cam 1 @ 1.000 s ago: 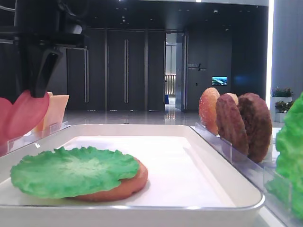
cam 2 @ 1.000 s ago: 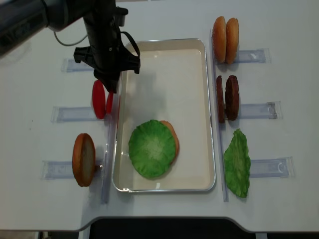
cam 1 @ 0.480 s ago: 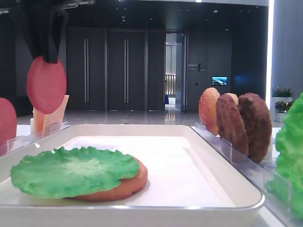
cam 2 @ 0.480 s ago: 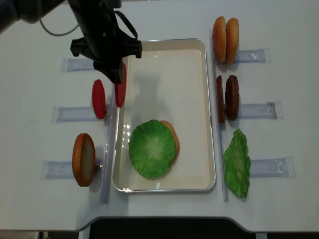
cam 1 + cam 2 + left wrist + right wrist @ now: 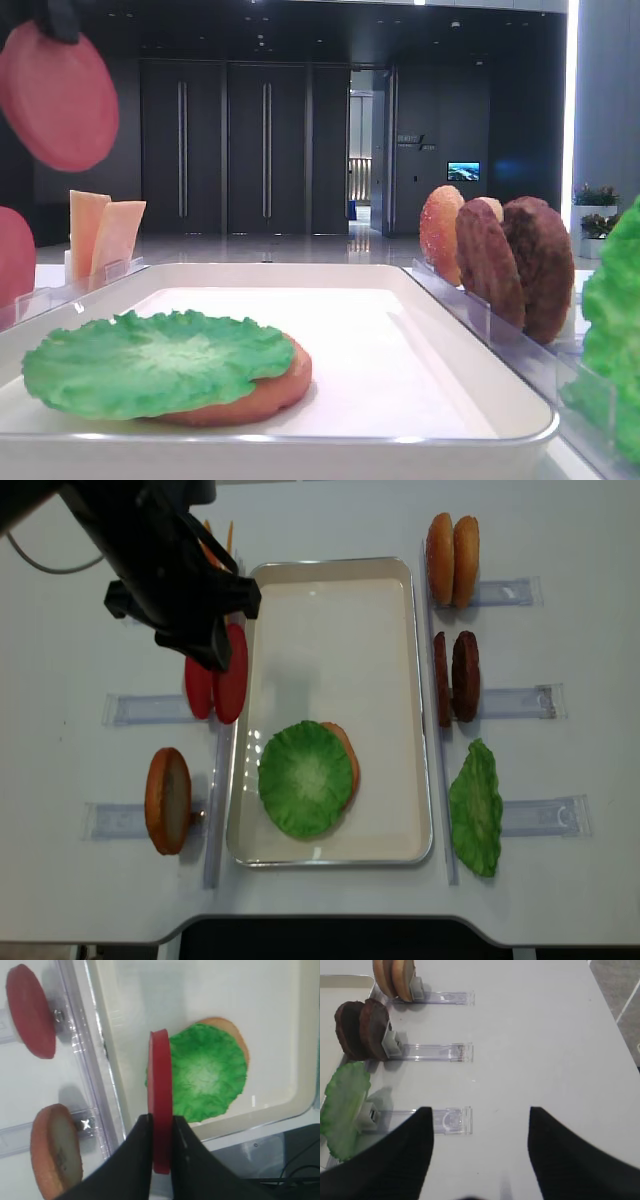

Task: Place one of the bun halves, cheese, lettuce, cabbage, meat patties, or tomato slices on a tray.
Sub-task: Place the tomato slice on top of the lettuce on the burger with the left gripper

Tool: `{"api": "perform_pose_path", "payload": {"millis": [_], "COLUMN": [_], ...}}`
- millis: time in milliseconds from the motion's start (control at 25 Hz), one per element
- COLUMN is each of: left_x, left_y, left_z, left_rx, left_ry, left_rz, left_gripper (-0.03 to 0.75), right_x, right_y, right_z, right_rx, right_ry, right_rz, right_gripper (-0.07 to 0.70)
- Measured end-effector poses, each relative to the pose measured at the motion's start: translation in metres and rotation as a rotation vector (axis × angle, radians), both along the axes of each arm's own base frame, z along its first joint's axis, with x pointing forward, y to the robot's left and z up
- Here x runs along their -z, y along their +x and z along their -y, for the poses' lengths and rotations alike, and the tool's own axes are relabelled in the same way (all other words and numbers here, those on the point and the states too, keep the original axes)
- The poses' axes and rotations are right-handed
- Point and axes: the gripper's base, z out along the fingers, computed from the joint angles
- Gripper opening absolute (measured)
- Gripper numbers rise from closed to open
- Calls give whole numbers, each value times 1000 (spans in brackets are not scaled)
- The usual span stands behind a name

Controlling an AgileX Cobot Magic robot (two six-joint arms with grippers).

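My left gripper (image 5: 162, 1125) is shut on the edge of a pinkish-red tomato slice (image 5: 161, 1110), which it holds upright. In the top view this slice (image 5: 232, 672) hangs by the left rim of the white tray (image 5: 340, 640), next to a second tomato slice (image 5: 197, 688) in its rack. The held slice (image 5: 58, 97) is high above the table. In the tray a green lettuce leaf (image 5: 305, 778) lies on a bun half (image 5: 347, 755). My right gripper (image 5: 480, 1115) is open over bare table, with nothing between its fingers.
Right of the tray stand two bun halves (image 5: 452, 546), two meat patties (image 5: 456, 676) and a lettuce leaf (image 5: 476, 808) in clear racks. On the left a bun half (image 5: 167, 800) stands in a rack, and cheese slices (image 5: 105, 235) stand behind the tomato rack.
My left gripper has lifted one tomato slice out of its rack and carried it higher. The other slice stays in the rack. Nothing in the tray has moved.
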Motion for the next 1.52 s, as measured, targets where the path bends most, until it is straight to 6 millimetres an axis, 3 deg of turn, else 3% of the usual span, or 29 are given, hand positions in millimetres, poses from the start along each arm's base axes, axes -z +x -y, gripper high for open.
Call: {"api": "perform_pose_path", "payload": {"millis": [320,480,800,1240,1520], "left_x": [-29,-32,12,68,91], "left_y": [-23,-30,-38,-43,-39], "left_z": [5,5,2,-6,-3], "left_rx": [71,105,155,92,54], "left_ry": [-185,-210,-345,-505,-551], "left_rz": [13,19,-101,-48,-35], "left_gripper": [69,68,67,67,67], "right_x": [0,0,0,0,0], "right_y": [0,0,0,0,0], "right_z": [0,0,0,0,0], "right_rx": [1,1,1,2,2], "right_ry": [1,1,2,3,3], "right_rz": [0,0,0,0,0], "right_gripper": [400,400,400,400,400]}}
